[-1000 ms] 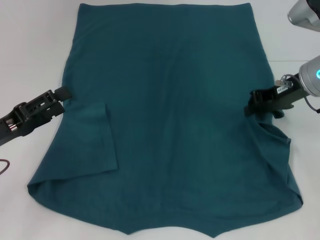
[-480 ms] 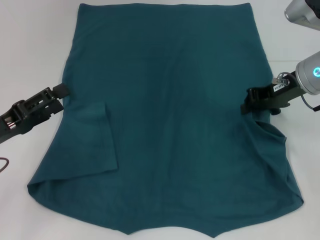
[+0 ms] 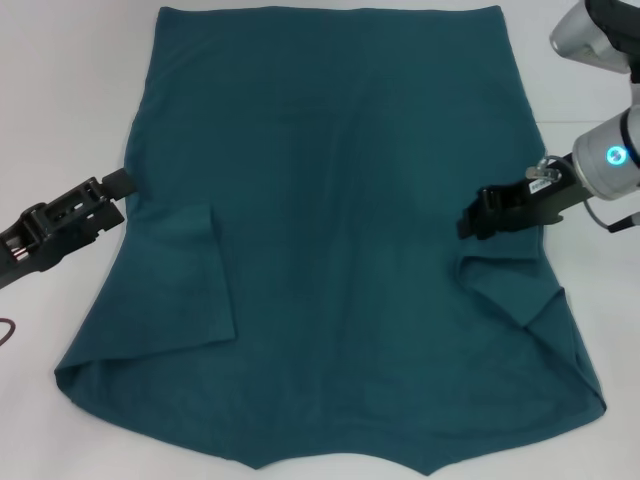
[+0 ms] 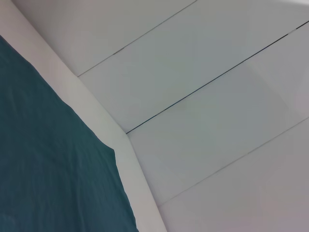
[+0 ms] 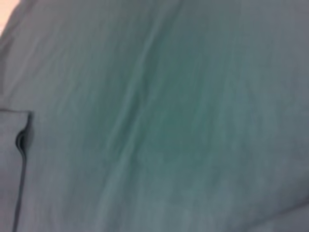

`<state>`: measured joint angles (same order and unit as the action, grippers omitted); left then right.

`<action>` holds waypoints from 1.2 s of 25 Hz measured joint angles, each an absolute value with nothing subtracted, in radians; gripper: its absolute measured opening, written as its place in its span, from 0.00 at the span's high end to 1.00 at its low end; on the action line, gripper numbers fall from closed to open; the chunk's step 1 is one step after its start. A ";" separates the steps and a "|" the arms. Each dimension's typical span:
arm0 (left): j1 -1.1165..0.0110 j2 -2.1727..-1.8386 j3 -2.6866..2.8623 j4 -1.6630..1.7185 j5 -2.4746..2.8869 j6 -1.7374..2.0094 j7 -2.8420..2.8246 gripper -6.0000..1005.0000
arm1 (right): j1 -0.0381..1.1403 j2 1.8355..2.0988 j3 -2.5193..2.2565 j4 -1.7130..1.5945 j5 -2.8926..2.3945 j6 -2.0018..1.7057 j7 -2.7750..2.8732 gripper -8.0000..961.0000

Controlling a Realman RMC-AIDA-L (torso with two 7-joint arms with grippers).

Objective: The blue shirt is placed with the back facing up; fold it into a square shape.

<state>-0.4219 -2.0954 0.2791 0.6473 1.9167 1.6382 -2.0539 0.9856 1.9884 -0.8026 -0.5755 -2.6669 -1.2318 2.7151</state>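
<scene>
A plain white table (image 3: 60, 100) is filling the scene, and the blue shirt (image 3: 330, 200) is lying spread across most of it, flat, with its straight hem toward the far edge and its sleeves toward the robot. On the shirt's left side, the left sleeve (image 3: 185, 280) is lying folded inward over the body, its edge making a clean line down the cloth. On the shirt's right side, the right sleeve (image 3: 520, 285) has been brought inward, its cloth rising in a raised fold beneath the tool.

The right gripper (image 3: 470, 215) is reaching in over the shirt's right portion, its black fingers starting to open there and letting go of the sleeve cloth above the body panel. The left gripper (image 3: 125, 182) is hovering at the shirt's left edge, its tip well above the cloth beside the folded sleeve; its fingers are parted and gripping nothing.

The left wrist view is showing the shirt's edge (image 4: 58, 159) lying against the pale table, with white wall panels (image 4: 207, 96) beyond. The right wrist view is filled with teal cloth (image 5: 169, 121).
</scene>
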 joint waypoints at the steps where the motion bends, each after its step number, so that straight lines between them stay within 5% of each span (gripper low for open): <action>1: -0.422 -2.095 0.279 0.647 1.917 1.638 -2.054 0.04 | 0.989 1.990 -0.804 -0.567 -2.665 -1.223 2.715 0.87; 8: -0.420 -2.096 0.279 0.647 1.916 1.638 -2.054 0.04 | 1.000 1.999 -0.811 -0.553 -2.644 -1.210 2.692 0.63; 14: -0.420 -2.097 0.279 0.648 1.907 1.641 -2.054 0.04 | 0.970 1.955 -0.829 -0.648 -2.653 -1.357 2.601 0.50; 22: -0.422 -2.095 0.279 0.647 1.905 1.640 -2.054 0.04 | 0.885 1.894 -0.819 -0.742 -2.650 -1.455 2.580 0.50; 30: -0.428 -2.095 0.279 0.646 1.905 1.638 -2.055 0.04 | 0.842 1.927 -0.834 -0.736 -2.668 -1.372 2.577 0.50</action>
<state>-0.4276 -2.0954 0.2792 0.6463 1.9051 1.6381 -2.0549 0.8417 1.9271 -0.8338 -0.7357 -2.6678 -1.3720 2.5765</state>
